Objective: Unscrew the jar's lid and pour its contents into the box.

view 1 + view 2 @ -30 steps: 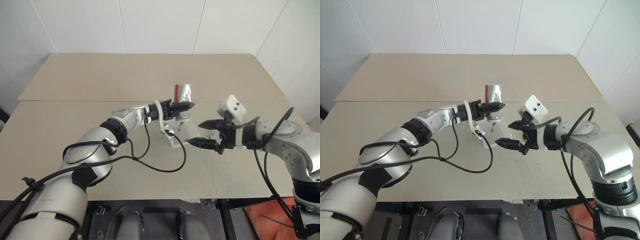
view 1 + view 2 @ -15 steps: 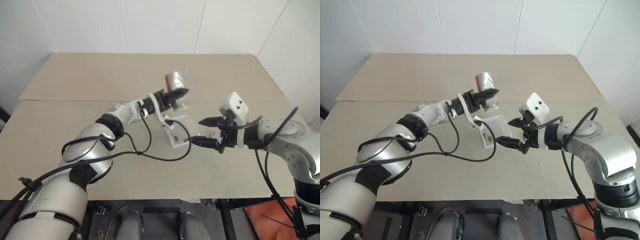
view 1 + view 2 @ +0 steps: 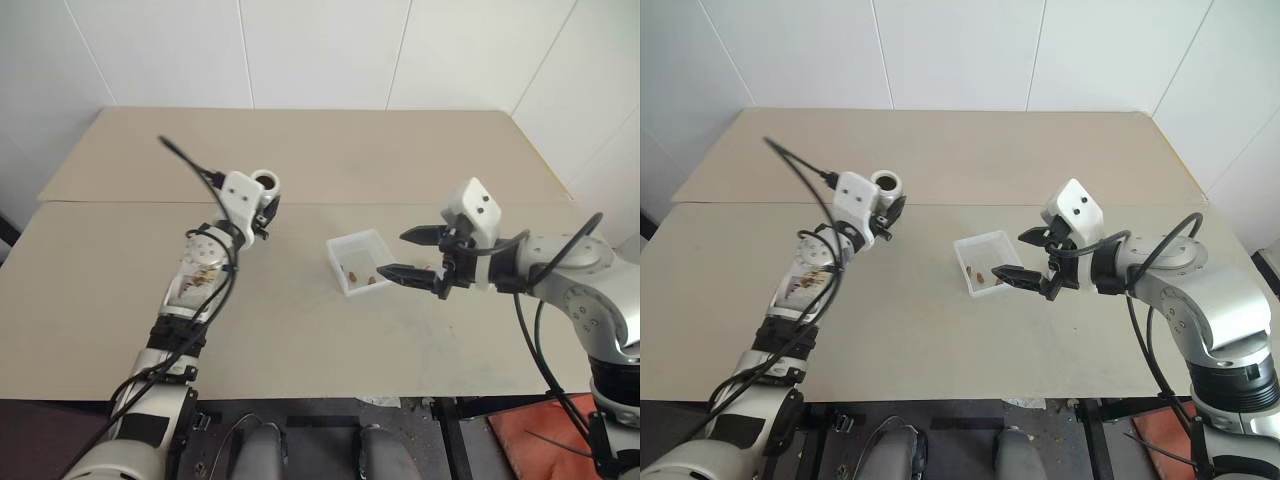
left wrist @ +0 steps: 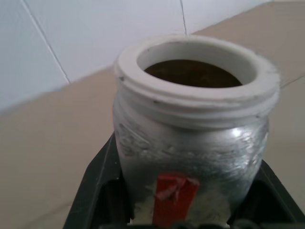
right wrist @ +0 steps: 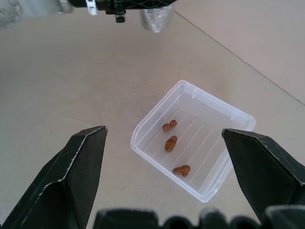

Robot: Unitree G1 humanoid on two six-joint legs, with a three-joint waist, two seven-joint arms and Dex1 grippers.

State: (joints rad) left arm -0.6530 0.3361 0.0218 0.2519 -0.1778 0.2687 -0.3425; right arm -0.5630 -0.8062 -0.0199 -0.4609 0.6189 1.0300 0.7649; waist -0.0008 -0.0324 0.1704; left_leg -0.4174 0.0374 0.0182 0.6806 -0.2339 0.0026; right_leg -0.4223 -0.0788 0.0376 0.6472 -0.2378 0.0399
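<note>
While left gripper (image 3: 262, 208) clamps jar (image 4: 190, 138), fingertips hidden; right gripper (image 3: 412, 255) agape.

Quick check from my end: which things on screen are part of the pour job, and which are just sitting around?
Part of the job:
- jar, open-mouthed and upright, held in the left gripper
- box on the table
- contents, three brown bits lying in the box
- right gripper, open beside the box

Just there:
- table
- orange-red thing below the table's near edge
</note>
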